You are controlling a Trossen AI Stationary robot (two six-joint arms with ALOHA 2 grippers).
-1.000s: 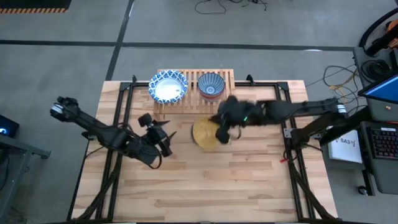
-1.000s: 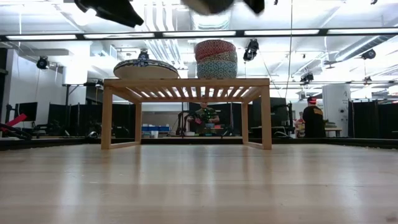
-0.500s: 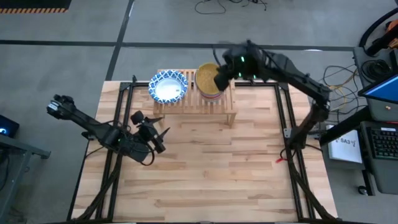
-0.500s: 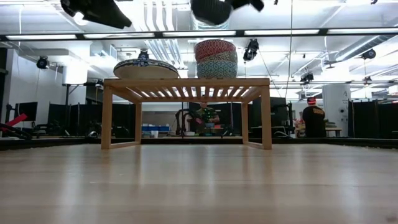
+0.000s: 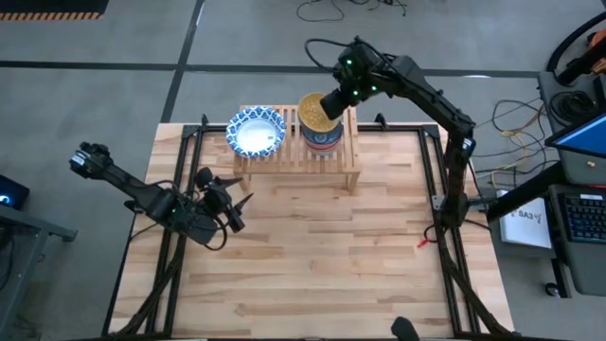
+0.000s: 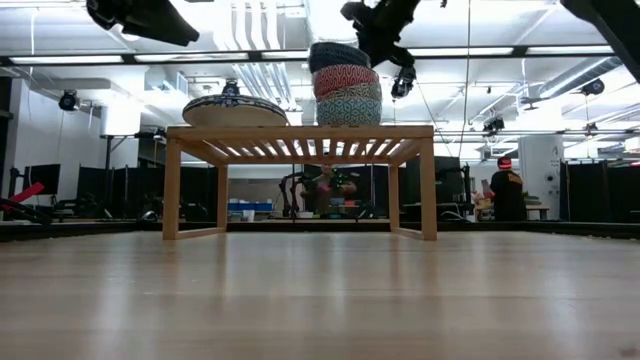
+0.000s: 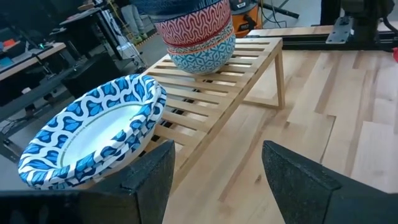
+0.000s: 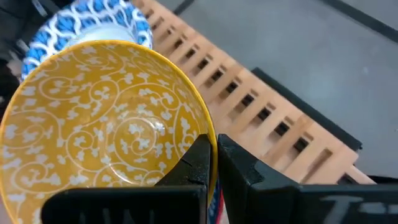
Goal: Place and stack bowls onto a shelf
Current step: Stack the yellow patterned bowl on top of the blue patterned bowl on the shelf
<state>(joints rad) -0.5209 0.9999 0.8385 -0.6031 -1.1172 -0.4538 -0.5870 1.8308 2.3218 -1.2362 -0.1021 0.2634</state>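
Observation:
The light-wood shelf [image 5: 327,163] stands on short legs at the table's far edge. On its left part sit wide white bowls with blue patterned rims [image 5: 256,132] [image 7: 93,134]. On its right part stands a stack of small bowls [image 6: 347,95], red over grey-blue [image 7: 196,40]. My right gripper [image 5: 333,102] [image 8: 216,146] is shut on a bowl that is yellow inside [image 5: 315,112], right on top of that stack. My left gripper [image 5: 241,197] [image 7: 217,168] is open and hovers over the table's left part, near side of the shelf. My right gripper pinches the yellow bowl's rim [image 8: 213,134], one finger inside the bowl and one outside. The fingers [image 8: 198,163] come slanting down from the far right. The bowl [image 6: 335,55] is mouth up and slightly tilted over the red bowl; whether it rests in it I cannot tell.
Black frame rails [image 5: 431,166] run along the table's left and right sides. Bare wood [image 5: 312,256] lies on the near side of the shelf. The shelf's right part [image 5: 348,142] holds the stack of small bowls. People [image 6: 503,190] show in the room beyond the table.
My right gripper has carried the yellow bowl up from the table just near of the shelf, toward the far edge, and down onto the stack of small bowls. My left gripper has drifted a little toward the table's left edge.

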